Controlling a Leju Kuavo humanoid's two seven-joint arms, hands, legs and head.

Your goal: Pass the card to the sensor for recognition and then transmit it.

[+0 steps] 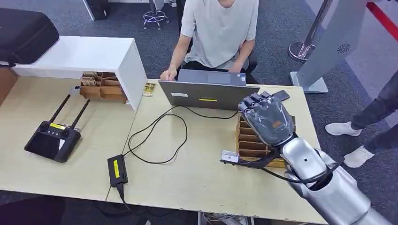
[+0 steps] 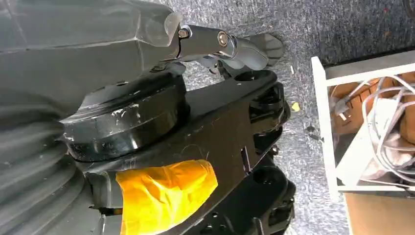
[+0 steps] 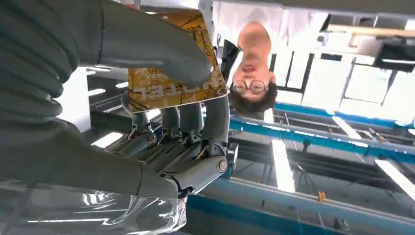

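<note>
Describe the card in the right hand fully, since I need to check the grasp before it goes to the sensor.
The card is a thin, flat rectangle with rounded corners, printed in a mottled golden-brown pattern with pale lettering along one long edge. It looks like stiff plastic, unbent. The right hand holds it: the thick grey thumb presses across its printed face and the darker fingers back it from behind. One lettered edge and a corner stick out clear of the grip. The head view shows the back of that hand raised above the wooden slotted box.
</note>
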